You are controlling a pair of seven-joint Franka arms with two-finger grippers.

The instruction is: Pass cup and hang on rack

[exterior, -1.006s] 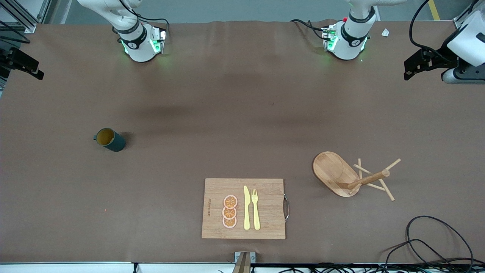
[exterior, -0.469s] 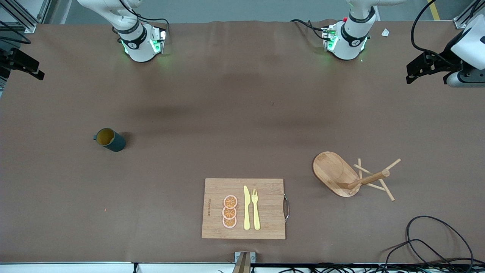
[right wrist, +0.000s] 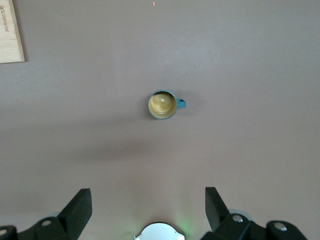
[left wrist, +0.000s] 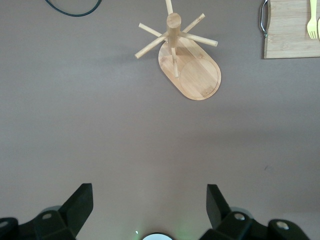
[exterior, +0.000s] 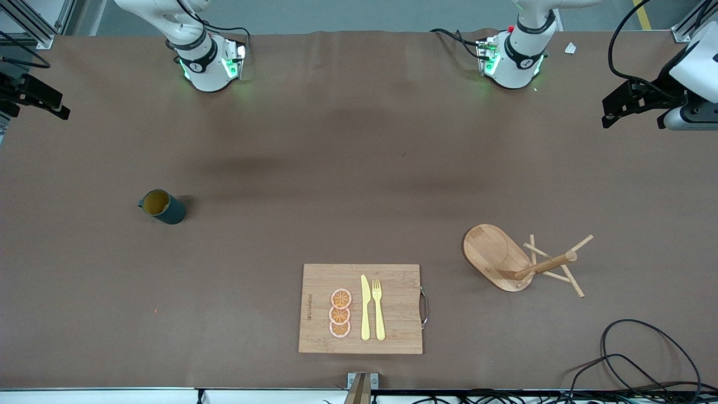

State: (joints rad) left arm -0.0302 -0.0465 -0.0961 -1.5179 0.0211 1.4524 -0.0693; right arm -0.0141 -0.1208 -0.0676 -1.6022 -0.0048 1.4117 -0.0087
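A brown worktop (exterior: pixel 348 168) carries the cup (exterior: pixel 162 206), the rack (exterior: pixel 519 259) and a cutting board (exterior: pixel 360 308); left gripper (left wrist: pixel 150 210) and right gripper (right wrist: pixel 148 210) hang wide, empty.

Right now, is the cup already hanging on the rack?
No, the cup stands upright on the table toward the right arm's end, well apart from the rack, whose pegs are bare.

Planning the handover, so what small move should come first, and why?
Probably lower the right end effector toward the cup. It hangs open high above the cup, which stands upright and untouched toward the right arm's end of the table, away from the rack.
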